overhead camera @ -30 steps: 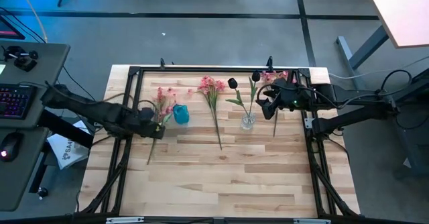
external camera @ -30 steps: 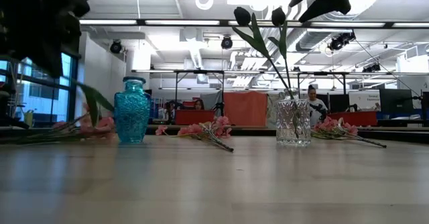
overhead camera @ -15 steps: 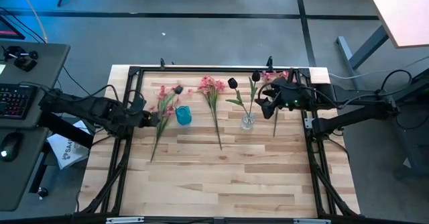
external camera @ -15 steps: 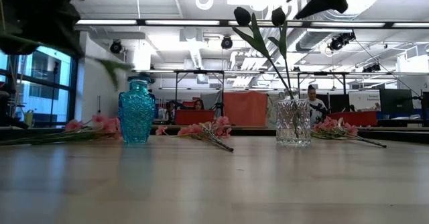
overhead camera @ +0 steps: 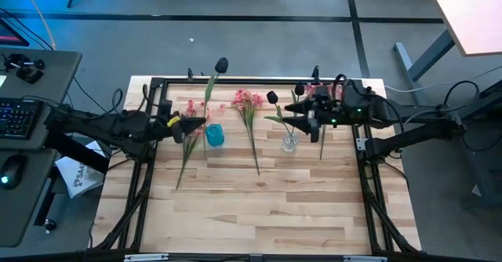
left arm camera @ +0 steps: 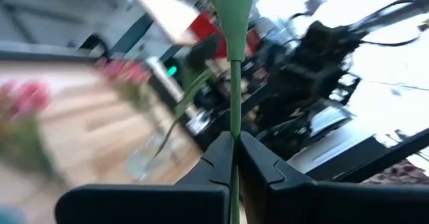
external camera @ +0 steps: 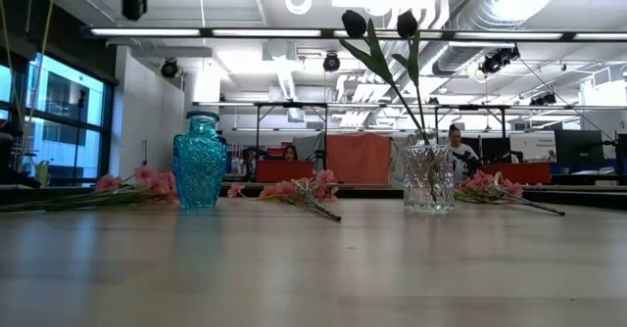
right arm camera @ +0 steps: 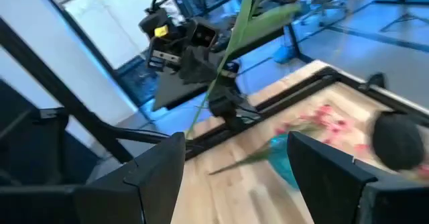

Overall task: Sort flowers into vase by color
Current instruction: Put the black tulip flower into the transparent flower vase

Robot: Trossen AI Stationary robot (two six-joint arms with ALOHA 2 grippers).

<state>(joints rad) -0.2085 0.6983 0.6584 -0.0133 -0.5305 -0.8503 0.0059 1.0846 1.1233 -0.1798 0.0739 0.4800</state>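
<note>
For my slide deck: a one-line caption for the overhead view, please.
Left hand lifts a dark tulip beside the blue vase; right hand moves, part open, near the clear vase.

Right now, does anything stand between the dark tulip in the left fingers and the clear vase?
Yes. The blue vase and a pink spray lie between the held tulip and the clear vase.

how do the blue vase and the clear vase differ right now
The blue vase is opaque turquoise with a narrow neck; the clear vase is see-through cut glass, wide-mouthed. The blue vase holds no flowers; the clear vase holds two dark tulips. Both stand upright on the table.
</note>
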